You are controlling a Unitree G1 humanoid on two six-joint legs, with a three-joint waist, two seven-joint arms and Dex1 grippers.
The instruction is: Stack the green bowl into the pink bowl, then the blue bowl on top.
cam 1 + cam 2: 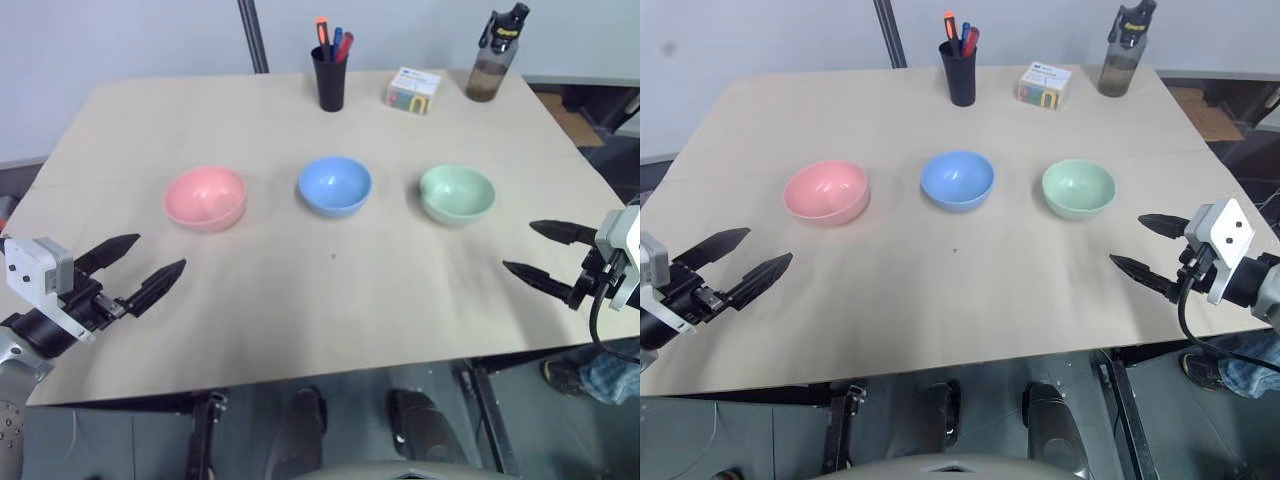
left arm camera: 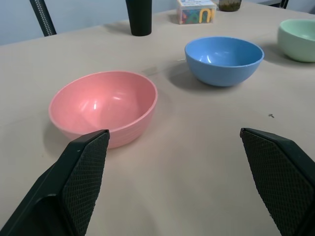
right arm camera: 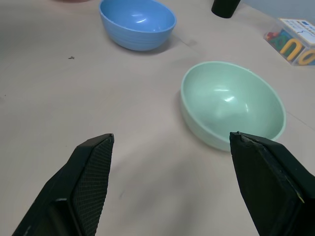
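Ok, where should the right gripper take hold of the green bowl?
Probably the green bowl's near rim, one finger inside and one outside. It sits upright and empty, its smooth round wall too wide to span. The open right gripper is already on that side.

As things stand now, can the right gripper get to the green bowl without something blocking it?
Probably yes. The right gripper is open and aimed toward the green bowl, with bare table between them. The blue bowl sits apart on the far side.

The open right pincer [image 3: 170, 142] faces the green bowl [image 3: 232, 104], the blue bowl [image 3: 137, 22] beyond.
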